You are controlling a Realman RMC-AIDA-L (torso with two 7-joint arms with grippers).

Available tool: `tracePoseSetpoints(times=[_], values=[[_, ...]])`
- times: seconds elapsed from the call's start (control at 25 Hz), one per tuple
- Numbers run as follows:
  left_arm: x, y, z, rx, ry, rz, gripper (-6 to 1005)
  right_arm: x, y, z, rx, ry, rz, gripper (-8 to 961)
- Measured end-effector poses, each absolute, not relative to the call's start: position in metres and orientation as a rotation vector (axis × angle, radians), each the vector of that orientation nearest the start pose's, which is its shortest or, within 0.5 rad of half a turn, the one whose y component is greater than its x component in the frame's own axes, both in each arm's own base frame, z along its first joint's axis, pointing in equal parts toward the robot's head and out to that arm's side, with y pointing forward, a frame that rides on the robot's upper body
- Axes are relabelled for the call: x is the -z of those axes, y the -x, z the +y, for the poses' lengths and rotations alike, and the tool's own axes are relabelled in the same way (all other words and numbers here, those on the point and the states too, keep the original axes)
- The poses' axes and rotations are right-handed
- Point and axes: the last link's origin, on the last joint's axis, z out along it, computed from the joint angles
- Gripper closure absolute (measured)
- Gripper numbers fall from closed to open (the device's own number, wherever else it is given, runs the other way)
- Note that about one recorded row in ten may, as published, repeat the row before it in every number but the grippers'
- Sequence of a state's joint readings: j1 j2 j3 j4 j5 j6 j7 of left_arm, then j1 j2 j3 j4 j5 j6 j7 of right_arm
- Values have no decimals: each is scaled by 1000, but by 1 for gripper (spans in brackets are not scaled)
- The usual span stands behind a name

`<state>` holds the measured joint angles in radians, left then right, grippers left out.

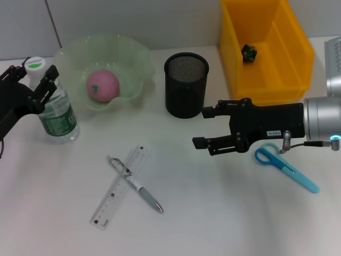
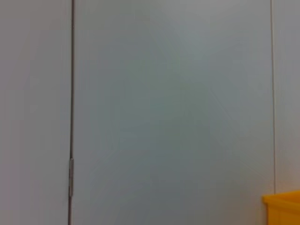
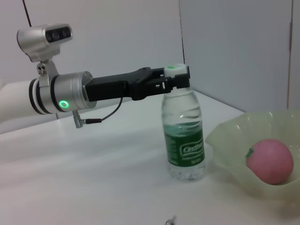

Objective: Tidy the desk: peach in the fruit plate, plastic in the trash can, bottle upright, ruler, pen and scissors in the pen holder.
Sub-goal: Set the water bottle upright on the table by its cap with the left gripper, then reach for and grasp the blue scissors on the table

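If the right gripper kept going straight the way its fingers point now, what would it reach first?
The right gripper, open, points toward the robot's left across the desk. Its line passes in front of the pen holder and over the ruler; height is unclear, so the way looks free until the bottle.

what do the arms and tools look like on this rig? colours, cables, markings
Both arms are silver-grey metal cylinders ending in black angular two-finger tools. The right tool has a small white label on its black body, a blue-lit ring at the wrist and a thin cable plugged in beside it. The left tool shows a green light, a thin black looping cable, and a silver camera housing mounted above its wrist.
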<state>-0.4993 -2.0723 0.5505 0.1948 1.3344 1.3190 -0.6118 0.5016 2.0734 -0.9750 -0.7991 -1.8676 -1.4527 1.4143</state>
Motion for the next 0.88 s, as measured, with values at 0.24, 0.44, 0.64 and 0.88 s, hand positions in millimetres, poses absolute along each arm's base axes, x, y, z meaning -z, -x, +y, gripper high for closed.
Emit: tracePoseSetpoints(times=[0.24, 0.44, 0.64, 0.88], values=[[-3, 302, 343, 891, 1949, -443, 424, 7, -235, 342, -582, 2791, 424, 136], [-5, 302, 340, 908, 1947, -433, 310, 7, -235, 343, -583, 2791, 424, 136], [-23, 306, 328, 990, 1909, -417, 221, 7, -235, 342, -584, 2792, 426, 136], [-51, 306, 308, 1137, 1992, -487, 190, 7, -232, 344, -583, 2796, 423, 136]])
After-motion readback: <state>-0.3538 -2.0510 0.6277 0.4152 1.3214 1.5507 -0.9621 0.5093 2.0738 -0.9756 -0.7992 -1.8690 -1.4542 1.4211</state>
